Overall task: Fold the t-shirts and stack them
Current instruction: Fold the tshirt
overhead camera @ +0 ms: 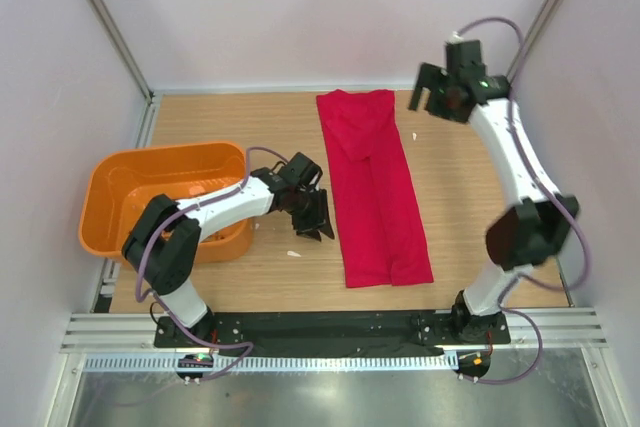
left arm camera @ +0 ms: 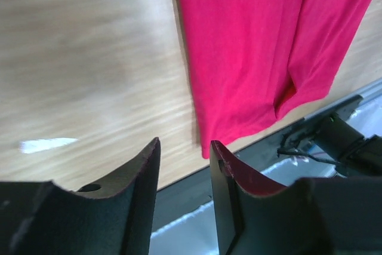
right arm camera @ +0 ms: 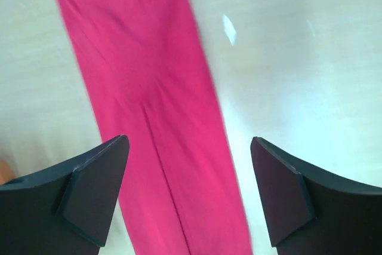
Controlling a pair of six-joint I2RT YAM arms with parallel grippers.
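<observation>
The red t-shirt point(overhead camera: 375, 187) lies flat in the middle of the tabletop point(overhead camera: 470, 177). Its sides are folded in, so it is one long, thin strip. The strip runs from the far side of the tabletop to the near side. It leans a little, with the far end more to the left and the near end more to the right. A line runs down the middle where the two folded sides meet. The cloth looks soft and smooth, with no picture on it. The near end stops close to the front edge of the tabletop.

The left tool point(overhead camera: 315, 215) is just beside the left long edge of the shirt, by its near half, so the shirt lies to that tool's right. Its two fingers are apart with a small gap, and there is nothing between them.

The right tool point(right arm camera: 188, 144) is up in the air by the far end of the shirt, a bit to the right of it. Its fingers are spread wide and hold nothing. It looks down on the strip.

So the left tool is nearer the near end and the right tool is nearer the far end. The next fold likely brings one short end over to the other.

The orange basket point(overhead camera: 100, 197) sits well apart, at the left.
</observation>
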